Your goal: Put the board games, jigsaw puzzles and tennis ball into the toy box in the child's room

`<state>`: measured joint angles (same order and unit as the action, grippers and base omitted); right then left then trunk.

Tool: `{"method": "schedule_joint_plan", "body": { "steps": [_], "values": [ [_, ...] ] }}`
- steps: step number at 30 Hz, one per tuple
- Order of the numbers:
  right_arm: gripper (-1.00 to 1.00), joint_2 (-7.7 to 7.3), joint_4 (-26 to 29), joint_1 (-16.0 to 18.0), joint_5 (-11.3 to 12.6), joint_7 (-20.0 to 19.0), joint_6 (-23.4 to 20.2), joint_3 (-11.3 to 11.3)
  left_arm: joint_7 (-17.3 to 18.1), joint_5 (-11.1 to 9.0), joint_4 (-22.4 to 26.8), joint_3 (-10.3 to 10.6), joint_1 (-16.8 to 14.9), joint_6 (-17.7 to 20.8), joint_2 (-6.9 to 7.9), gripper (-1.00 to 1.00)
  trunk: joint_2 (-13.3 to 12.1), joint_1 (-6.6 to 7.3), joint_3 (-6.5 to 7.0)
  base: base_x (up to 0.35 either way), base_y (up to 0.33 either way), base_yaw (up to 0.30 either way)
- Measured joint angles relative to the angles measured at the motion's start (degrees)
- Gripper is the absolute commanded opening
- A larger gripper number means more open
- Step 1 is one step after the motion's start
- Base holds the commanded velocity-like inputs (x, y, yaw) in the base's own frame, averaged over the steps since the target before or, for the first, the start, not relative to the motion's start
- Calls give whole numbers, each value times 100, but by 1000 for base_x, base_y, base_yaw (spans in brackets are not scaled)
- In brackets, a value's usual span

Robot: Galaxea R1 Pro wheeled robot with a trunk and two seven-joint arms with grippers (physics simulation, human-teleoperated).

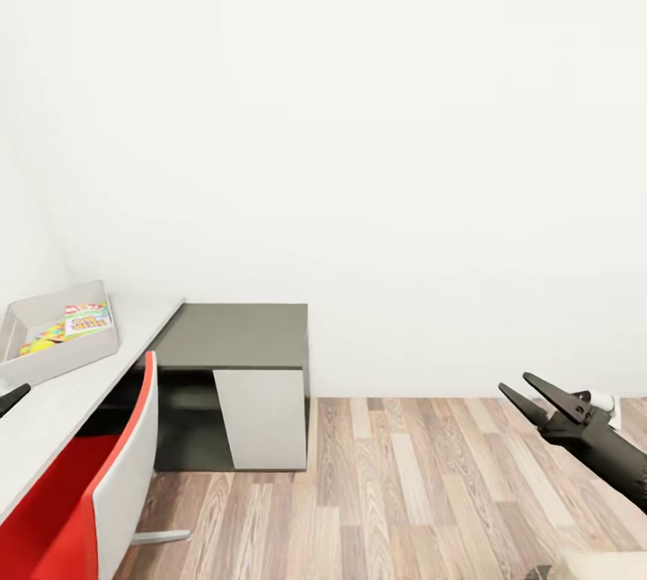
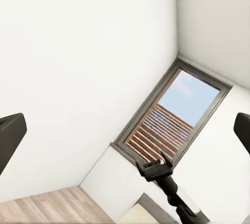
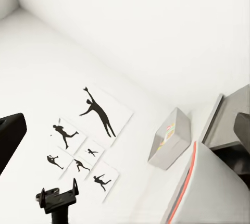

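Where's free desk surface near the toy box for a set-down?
Bare speckled table top runs from the toy box toward the red chair, and the lower dark grey wing beside it is bare too. Inside the toy box it is crowded: colourful toys cover the part of its floor that shows.

A child's room in a home: L-shaped desk surface (image 1: 72,382) with a toy box (image 1: 54,333) at nine o'clock, red-and-white chair (image 1: 99,490) at seven, wood-plank floor (image 1: 404,490), window (image 2: 174,114), sports-silhouette wall pictures (image 3: 86,140).
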<state>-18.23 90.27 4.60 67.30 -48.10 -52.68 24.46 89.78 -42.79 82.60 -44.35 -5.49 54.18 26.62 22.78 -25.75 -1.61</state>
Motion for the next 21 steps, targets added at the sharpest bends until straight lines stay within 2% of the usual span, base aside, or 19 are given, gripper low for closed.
{"method": "schedule_joint_plan", "body": {
  "steps": [1,3,5,7,8,10,12,13,15,17,18,19,20,21],
  "values": [
    [100,1,0,0,-33,4,6,-23,-16,23,7,48,0,2,-3,100,0,0,0,-19,-33,-8],
    [100,3,-1,2,-154,47,13,-75,-147,112,23,319,-3,5,-23,100,0,0,0,-13,-22,-5],
    [100,4,-1,5,-363,192,14,-194,-443,169,63,888,-57,9,-42,100,-1,0,0,-5,-9,-2],
    [100,4,-1,23,-557,399,18,-368,-958,198,133,1615,-131,23,-71,100,-1,0,0,-2,-4,-1],
    [100,6,-1,29,-587,454,18,-413,-1114,200,144,1805,-155,35,-81,100,-1,0,0,-1,-2,-1],
    [100,8,-1,69,-660,644,22,-552,-1726,199,169,2413,-426,88,-202,100,-2,0,0,0,-1,0],
    [100,11,-3,101,-693,807,24,-625,-2347,190,170,2904,-939,177,-496,100,-2,0,1,0,0,0],
    [100,11,-3,109,-701,881,24,-644,-2709,196,162,3142,-1211,253,-717,100,-2,0,1,0,0,0],
    [100,12,-6,121,-719,1086,28,-674,-4008,240,128,3814,-1739,383,-1337,100,-2,0,0,0,0,0],
    [100,12,-8,138,-723,1298,31,-681,-5048,269,61,4070,-1874,387,-1576,100,-1,0,0,0,0,0],
    [100,15,-7,178,-720,1555,34,-694,-5791,294,-109,4178,-1914,355,-1661,100,-2,0,0,0,0,0],
    [100,17,-9,225,-711,1790,35,-734,-6223,291,-289,4221,-1931,325,-1709,100,-2,0,0,0,0,0],
    [100,18,-16,257,-707,1930,41,-772,-6416,280,-391,4237,-1937,304,-1738,100,-1,0,0,0,0,0],
    [100,30,-39,331,-704,2230,61,-876,-6727,296,-595,4259,-1944,232,-1797,100,-2,0,0,0,0,0]
  ]
}}
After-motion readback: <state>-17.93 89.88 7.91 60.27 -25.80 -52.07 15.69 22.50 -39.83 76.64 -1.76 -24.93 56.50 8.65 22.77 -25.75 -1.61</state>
